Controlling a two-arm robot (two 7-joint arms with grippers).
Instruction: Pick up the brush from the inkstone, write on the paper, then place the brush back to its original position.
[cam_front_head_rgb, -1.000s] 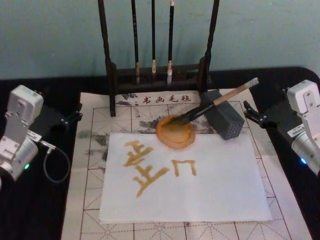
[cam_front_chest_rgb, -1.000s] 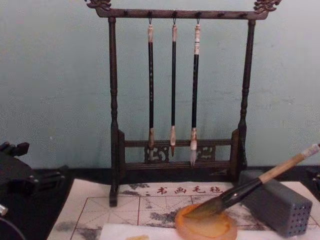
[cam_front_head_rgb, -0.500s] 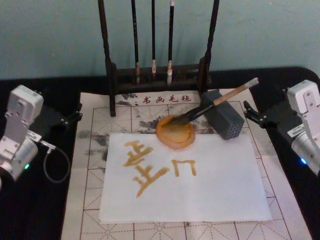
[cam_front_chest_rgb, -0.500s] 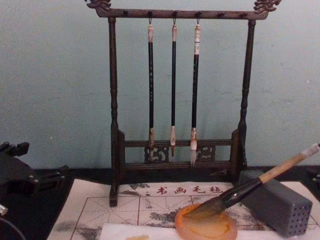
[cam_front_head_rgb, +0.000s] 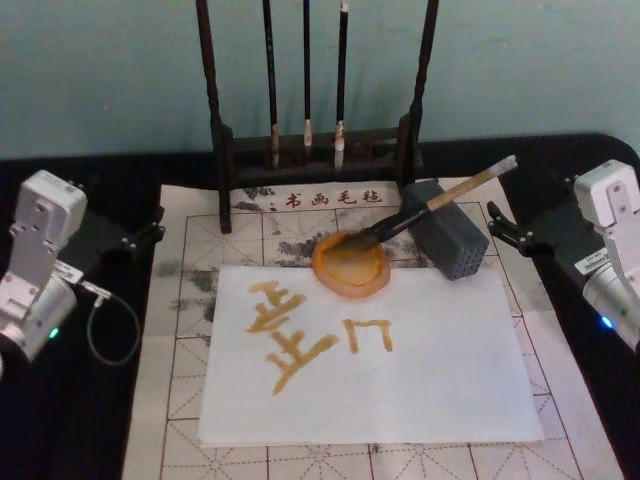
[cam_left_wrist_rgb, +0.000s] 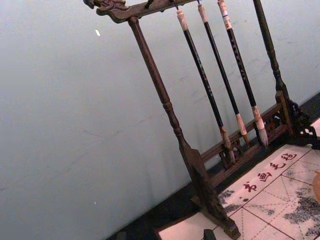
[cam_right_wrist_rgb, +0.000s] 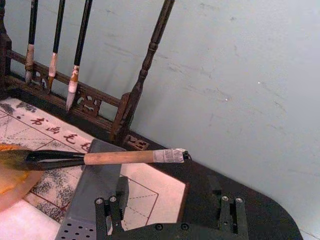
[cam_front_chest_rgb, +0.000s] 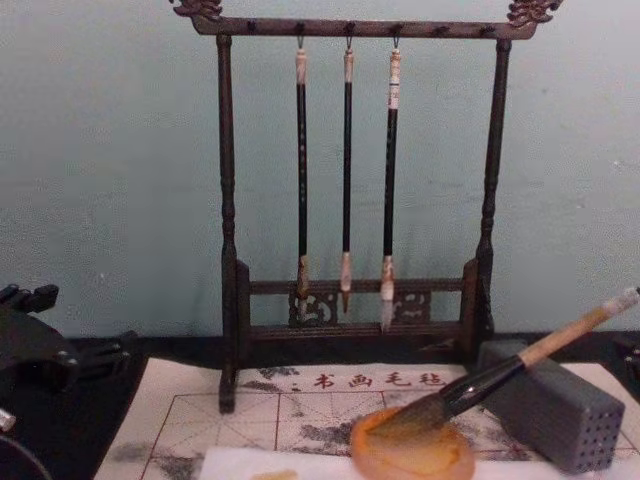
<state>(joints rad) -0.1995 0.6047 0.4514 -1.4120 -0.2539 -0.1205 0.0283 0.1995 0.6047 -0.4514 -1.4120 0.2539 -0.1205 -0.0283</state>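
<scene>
Both open and empty, the left gripper (cam_front_head_rgb: 150, 228) and right gripper (cam_front_head_rgb: 497, 226) flank the mat. The brush (cam_front_head_rgb: 430, 208) lies with its bristles in the inkstone (cam_front_head_rgb: 322, 272) and its handle on the grey block (cam_front_head_rgb: 455, 250). We judge that a bumped block could roll it onto the paper (cam_front_head_rgb: 450, 370).

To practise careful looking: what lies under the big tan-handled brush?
The big tan-handled brush rests bristles-down in the round orange translucent dish, handle on the grey perforated block. The dish floor beneath the bristles is covered.

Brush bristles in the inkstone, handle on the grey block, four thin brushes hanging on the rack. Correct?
No. Three thin brushes hang on the rack, not four, per the chest view. The brush has bristles in the inkstone, handle on the grey block.
</scene>
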